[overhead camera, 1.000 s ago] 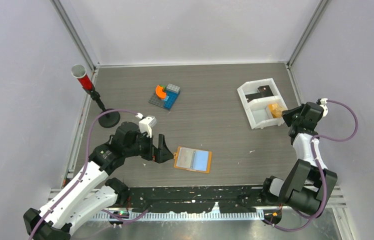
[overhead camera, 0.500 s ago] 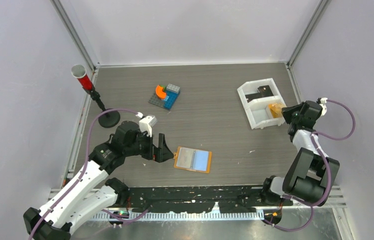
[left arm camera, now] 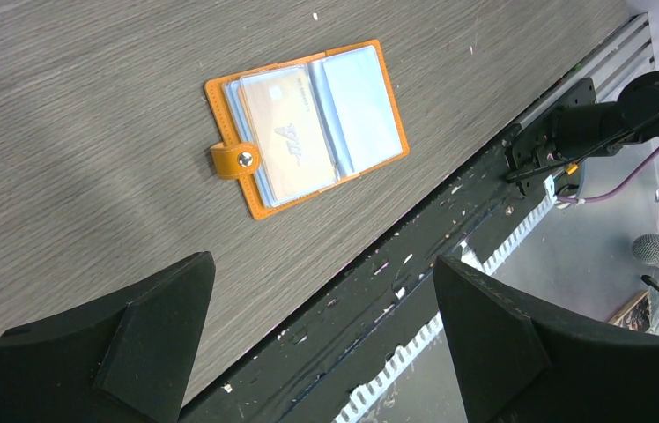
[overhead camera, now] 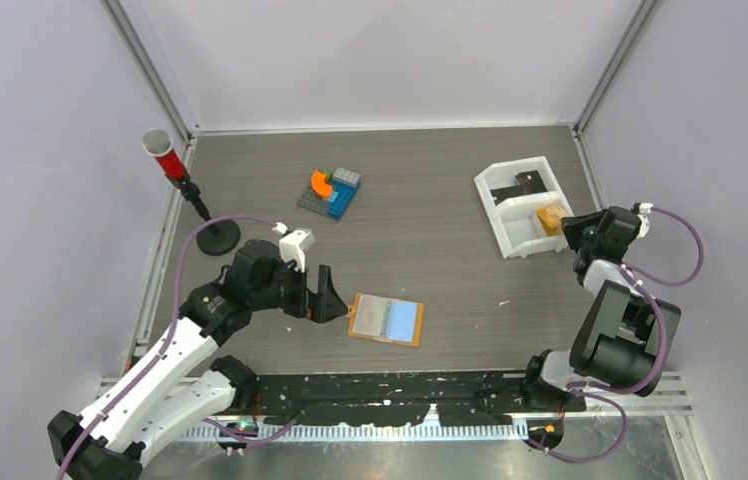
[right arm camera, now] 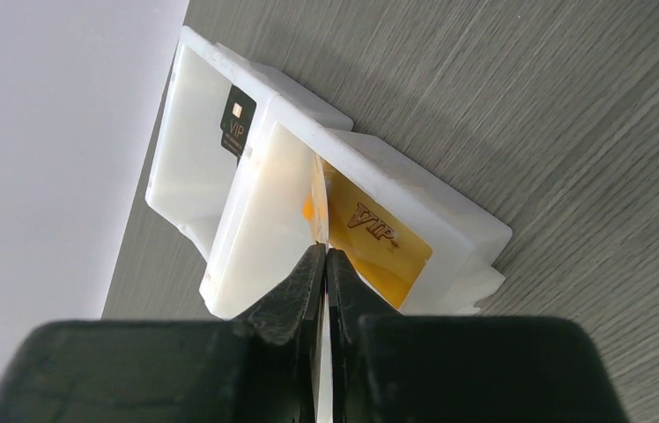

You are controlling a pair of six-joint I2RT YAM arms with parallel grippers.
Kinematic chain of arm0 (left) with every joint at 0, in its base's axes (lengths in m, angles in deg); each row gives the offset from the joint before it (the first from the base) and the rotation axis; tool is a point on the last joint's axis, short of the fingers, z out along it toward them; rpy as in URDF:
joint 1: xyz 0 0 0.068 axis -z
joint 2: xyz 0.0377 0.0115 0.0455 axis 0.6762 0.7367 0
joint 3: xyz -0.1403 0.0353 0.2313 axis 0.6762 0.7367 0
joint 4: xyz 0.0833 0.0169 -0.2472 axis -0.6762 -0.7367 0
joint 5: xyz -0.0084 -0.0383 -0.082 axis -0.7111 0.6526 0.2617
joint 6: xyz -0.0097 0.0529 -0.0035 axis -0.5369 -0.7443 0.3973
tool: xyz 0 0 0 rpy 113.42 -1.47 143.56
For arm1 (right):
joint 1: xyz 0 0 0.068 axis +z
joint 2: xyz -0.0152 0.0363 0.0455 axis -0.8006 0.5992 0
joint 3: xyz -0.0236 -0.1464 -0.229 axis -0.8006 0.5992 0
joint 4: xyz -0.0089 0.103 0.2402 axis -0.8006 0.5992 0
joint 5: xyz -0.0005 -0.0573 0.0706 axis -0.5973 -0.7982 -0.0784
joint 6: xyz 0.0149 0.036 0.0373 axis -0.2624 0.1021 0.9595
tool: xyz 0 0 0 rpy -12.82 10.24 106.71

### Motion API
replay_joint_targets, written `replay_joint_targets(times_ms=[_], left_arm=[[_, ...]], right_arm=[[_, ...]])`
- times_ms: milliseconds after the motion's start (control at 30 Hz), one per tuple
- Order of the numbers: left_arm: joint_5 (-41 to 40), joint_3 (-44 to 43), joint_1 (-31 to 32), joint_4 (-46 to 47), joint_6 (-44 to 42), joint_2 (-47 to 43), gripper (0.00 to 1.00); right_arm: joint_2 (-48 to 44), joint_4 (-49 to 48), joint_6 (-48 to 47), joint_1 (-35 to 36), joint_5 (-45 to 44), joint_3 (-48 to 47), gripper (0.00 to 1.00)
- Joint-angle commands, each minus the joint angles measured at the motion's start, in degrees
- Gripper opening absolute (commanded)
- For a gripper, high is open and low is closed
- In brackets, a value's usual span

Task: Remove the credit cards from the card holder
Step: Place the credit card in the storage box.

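The card holder [left arm camera: 357, 106] is found open near the front edge of the counter [overhead camera: 450, 190], a pale card [left arm camera: 286, 132] showing in its sleeve. The left gripper [left arm camera: 322, 291] is held just beside it, jaws apart. At the white tray [right arm camera: 414, 189], a thin card [right arm camera: 319, 207] is clamped edge-on in the right gripper [right arm camera: 324, 256], over a gold card [right arm camera: 379, 233]; a black card [right arm camera: 238, 119] is seen in the other compartment. Since a second ago the right arm has been folded tighter, the holder unmoved.
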Motion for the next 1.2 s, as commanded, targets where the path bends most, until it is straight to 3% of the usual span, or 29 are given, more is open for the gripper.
replay_joint_targets(times_ms=[0,500,767,1167], left_arm=[[-0.18,-2.56,-0.29,0.13,-0.92,0.45,0.99],[-1.63,-2.67,-0.29,0.6,-0.22,0.99,0.99],[-2.63,-2.4,-0.29,0.4,-0.24,0.94,0.99],[-11.91,-2.59,-0.32,-4.05,-0.11,5.31,0.99]], right_arm=[[-0.38,-3.84,1.5,-0.31,-0.72,0.83,0.13],[-3.68,-0.54,2.13,-0.31,-4.96,1.77,0.28],[-5.89,3.79,2.03,-0.31,-6.95,0.49,0.3],[-9.67,11.52,-1.45,-0.26,-5.37,-3.21,0.31]])
